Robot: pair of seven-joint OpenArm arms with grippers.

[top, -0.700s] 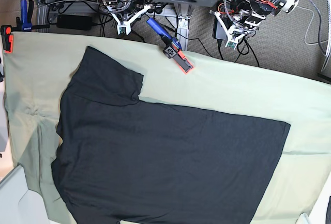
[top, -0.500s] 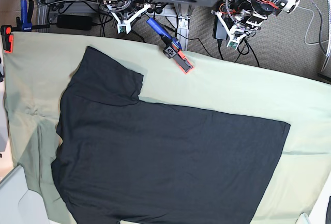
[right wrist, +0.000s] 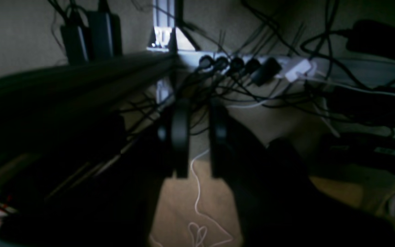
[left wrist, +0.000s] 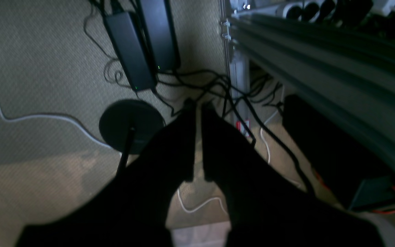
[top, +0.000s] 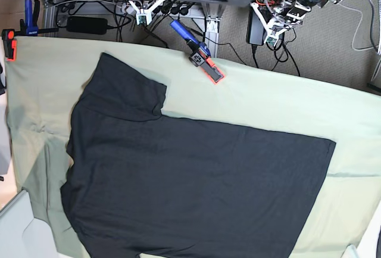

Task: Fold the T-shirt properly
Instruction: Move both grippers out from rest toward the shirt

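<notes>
T-shirt (top: 190, 180) lying spread and flat on the surface (top: 280, 100), plain black side up, one short sleeve pointing toward the far edge, the body running across to the hem at the near right of the base view. No fold line or doubled layer is visible, so the folding appears not yet begun; every fold is judged still to be made.

Both tools are well apart from the shirt, raised beyond the far edge of the surface. The left tool (top: 275, 36) hangs past the far right stretch of the cloth; in its wrist view the two fingers (left wrist: 180, 147) stand almost together with only a thin slit between them, holding nothing. The right tool (top: 144, 14) sits past the far left stretch; its wrist view shows a narrow gap between its fingers (right wrist: 180, 137), also empty. Neither wrist camera sees the shirt.

The surface is covered by a pale green cloth, slightly wrinkled beside the collar end of the shirt. A blue-and-orange clamp (top: 198, 53) pins the cloth at the far edge, between the two tools and nearer to them than the shirt is; a second clamp (top: 9, 42) grips the far left corner.

Beneath the tools the floor is beige carpet (left wrist: 39, 68), strewn with black cables, two power bricks (left wrist: 142, 44), a power strip (right wrist: 252, 65) and a round black base (left wrist: 130, 125).
</notes>
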